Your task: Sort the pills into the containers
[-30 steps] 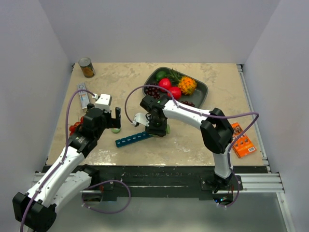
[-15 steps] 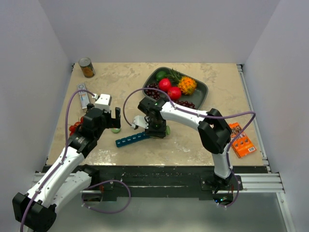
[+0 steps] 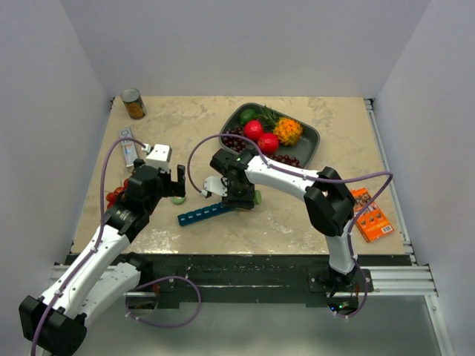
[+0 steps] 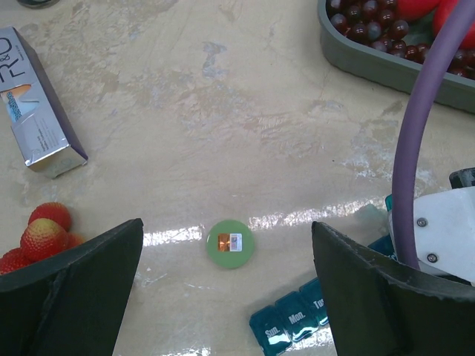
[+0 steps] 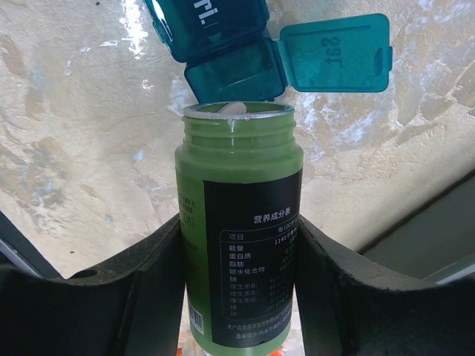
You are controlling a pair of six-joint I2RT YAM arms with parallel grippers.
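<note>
Your right claw [image 5: 239, 311] is clamping a green pill bottle [image 5: 237, 222] around its labelled body, one finger on each side, with the open mouth pointing away from the wrist. A white pill [image 5: 235, 109] is sitting right at the lip. Just beyond the mouth, the teal pill organizer [image 5: 215, 26] is lying with its Sat compartment [image 5: 234, 74] open and the lid [image 5: 338, 53] flipped out to the claw's right.

The bottle looks like stiff, light plastic with a glossy label, so it is probably slippery. Holding it mid-body, as you are doing, seems the safest place. The pills are small and light, and they are likely to bounce or roll on the shiny table [image 4: 223, 133] if they are missing the cell. The organizer also looks light and could skid if the bottle's lip is nudging it. If it needs steadying, the closed Sun–Mon end is the place to press.

Your left claw [image 4: 230, 289] is spread wide and holding nothing. It is hovering over the green bottle cap [image 4: 230, 243], which is lying between its fingers, with the organizer's Sun–Mon end just inside its right finger.

Compared with a second ago, your right wrist is sitting slightly further toward the organizer. The organizer and the left arm are looking unchanged.
</note>
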